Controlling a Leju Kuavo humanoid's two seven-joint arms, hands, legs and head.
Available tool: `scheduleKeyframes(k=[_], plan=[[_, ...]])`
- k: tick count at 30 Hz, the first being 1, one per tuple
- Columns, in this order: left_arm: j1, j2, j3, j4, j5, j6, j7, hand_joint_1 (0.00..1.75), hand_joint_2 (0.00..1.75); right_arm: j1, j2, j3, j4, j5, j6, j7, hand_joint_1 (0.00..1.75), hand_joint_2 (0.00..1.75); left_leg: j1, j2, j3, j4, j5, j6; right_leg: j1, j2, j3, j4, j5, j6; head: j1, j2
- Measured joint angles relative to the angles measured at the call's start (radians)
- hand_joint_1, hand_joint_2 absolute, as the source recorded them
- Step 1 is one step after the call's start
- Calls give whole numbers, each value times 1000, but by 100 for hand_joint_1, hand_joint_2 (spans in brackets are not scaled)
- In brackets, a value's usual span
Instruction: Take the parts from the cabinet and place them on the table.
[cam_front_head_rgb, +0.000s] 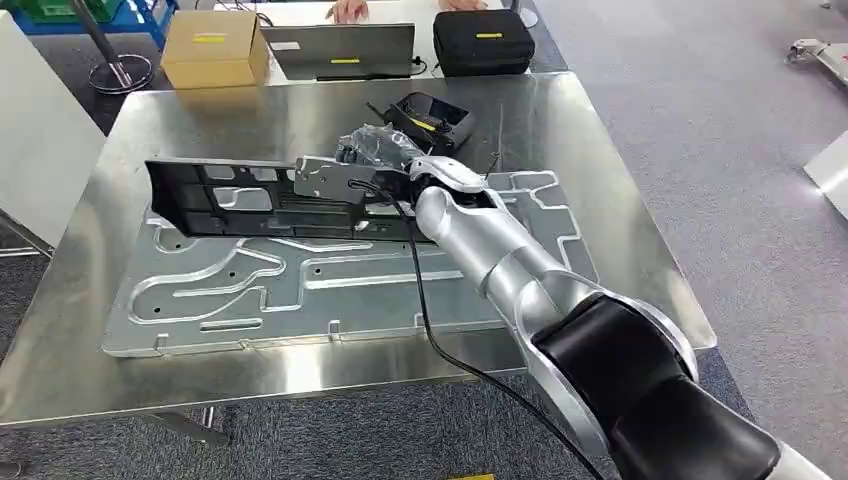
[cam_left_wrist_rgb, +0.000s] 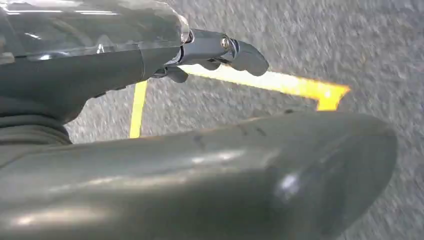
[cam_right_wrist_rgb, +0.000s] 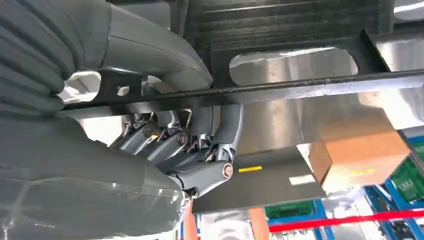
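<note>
Right arm (cam_front_head_rgb: 500, 250): silver segments, glossy black upper cover, black cable trailing; right hand (cam_right_wrist_rgb: 165, 150) grey (visible screws).

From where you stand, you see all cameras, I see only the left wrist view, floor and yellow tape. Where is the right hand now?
Observer: The right hand is over the metal table, gripping the long black part at its right end.
Operator: Is the grip real, or does it only touch?
Observer: In the right wrist view the fingers curl around an edge bar of the black part, thumb on the opposite side.
Operator: What lies under the part?
Observer: A large stamped silver panel lies flat on the table; the black part is over its far half.
Operator: Is anybody near?
Observer: A person's hands rest at the far desk behind a laptop.
</note>
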Motion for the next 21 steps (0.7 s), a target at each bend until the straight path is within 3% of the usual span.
scheduleKeyframes(k=[1,2,3,4,5,6,8,10,21], plan=[[0,0,0,0,0,0,0,0,0,6,-1,-2,2,2,0,8,175,175,0,-2,7,0,-8,2,-5,0,-35,21,7,7,0,0],[2,0,0,0,0,0,0,0,0,11,-2,-2,4,4,0,12,175,175,0,-3,17,1,-15,2,-10,0,-38,-10,50,13,0,0],[4,0,0,0,0,-1,0,0,0,12,-2,-2,5,5,0,15,175,175,1,-3,26,1,-22,1,-14,-1,-25,-67,105,16,0,0],[5,0,0,0,0,-3,0,0,0,12,-3,-3,7,5,0,16,175,175,1,-4,38,4,-33,-1,-20,-3,7,-177,194,20,0,0],[5,0,0,0,0,-3,-1,0,0,11,-5,-5,7,5,0,16,175,175,2,-4,46,7,-42,-3,-24,-8,27,-258,248,23,0,0],[8,2,0,0,0,-4,-1,0,0,13,-13,-7,10,5,-3,16,175,175,-5,-5,42,9,-46,-9,-17,-8,37,-261,235,26,0,0],[3,3,0,0,-2,-8,-3,0,0,16,-10,-8,11,6,-4,17,175,175,-6,-5,38,15,-51,-17,-15,-5,45,-289,220,7,0,0],[5,3,0,0,-3,-10,-4,0,0,18,-14,-8,11,10,-7,23,175,175,-6,-2,38,11,-55,-25,-12,0,42,-279,213,2,-1,0],[1,3,0,0,-7,-18,-5,0,0,18,-20,-9,11,35,-11,26,175,175,-3,2,44,6,-56,-31,-7,4,42,-278,211,-5,-1,0]])
